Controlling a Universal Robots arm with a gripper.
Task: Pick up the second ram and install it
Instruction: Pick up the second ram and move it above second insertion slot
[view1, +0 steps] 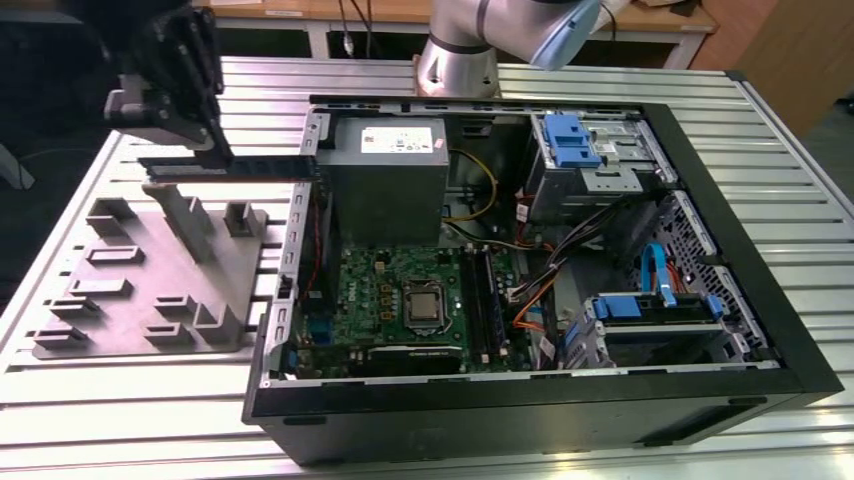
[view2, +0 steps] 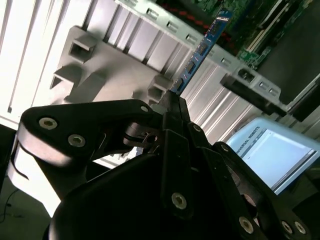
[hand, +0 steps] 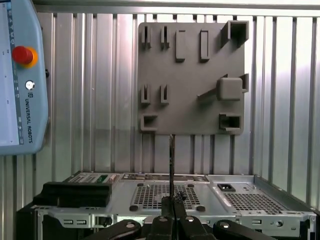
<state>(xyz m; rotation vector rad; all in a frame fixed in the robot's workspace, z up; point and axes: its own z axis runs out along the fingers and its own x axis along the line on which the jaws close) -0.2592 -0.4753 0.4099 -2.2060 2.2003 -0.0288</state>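
My gripper (view1: 211, 150) hangs above the far end of the grey moulded tray (view1: 147, 285), at the exterior view's left, outside the open computer case. It is shut on the second ram (view1: 234, 167), a long dark stick held level in the air, its free end reaching toward the case wall. In the second wrist view the ram (view2: 200, 50) juts out from the shut fingers (view2: 175, 107) as a blue-green strip. The first wrist view has the ram (hand: 172, 160) edge-on as a thin line above the gripper (hand: 172, 202). The green motherboard (view1: 387, 295) with its black slots (view1: 487, 300) lies inside the case.
The open case (view1: 747, 260) holds a grey power supply (view1: 387, 165), blue drive brackets (view1: 567, 140), a CPU socket (view1: 427, 310) and loose cables (view1: 534, 300). A teach pendant (hand: 20, 75) lies on the slatted metal table (view1: 134, 390). The arm's base (view1: 461, 60) stands behind the case.
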